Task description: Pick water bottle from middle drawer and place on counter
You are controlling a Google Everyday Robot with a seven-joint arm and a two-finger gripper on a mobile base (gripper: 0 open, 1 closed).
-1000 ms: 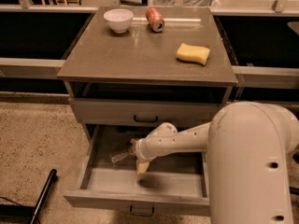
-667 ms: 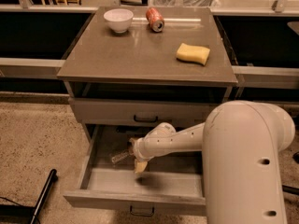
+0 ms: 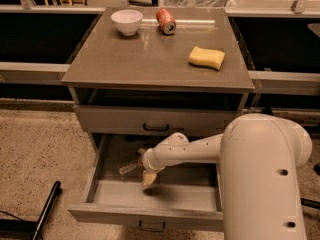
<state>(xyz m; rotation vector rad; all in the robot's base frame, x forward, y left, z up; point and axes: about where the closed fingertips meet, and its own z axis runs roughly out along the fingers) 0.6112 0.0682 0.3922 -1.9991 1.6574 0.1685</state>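
Note:
The middle drawer (image 3: 150, 196) is pulled open below the shut top drawer (image 3: 155, 120). The clear water bottle (image 3: 128, 168) lies on its side in the drawer's left half. My gripper (image 3: 145, 165) reaches down into the drawer just right of the bottle. It is open, with a tan fingertip (image 3: 148, 178) in front of the bottle's right end and the other finger behind it. The counter (image 3: 155, 59) is the grey-brown top above.
On the counter stand a white bowl (image 3: 126, 21), a red soda can (image 3: 165, 20) lying on its side, and a yellow sponge (image 3: 206, 58). My white arm housing (image 3: 262, 179) covers the drawer's right side. A black bar (image 3: 42, 211) lies on the floor at the left.
My arm housing has shifted slightly left. The gripper stays in the drawer beside the bottle, which has not moved.

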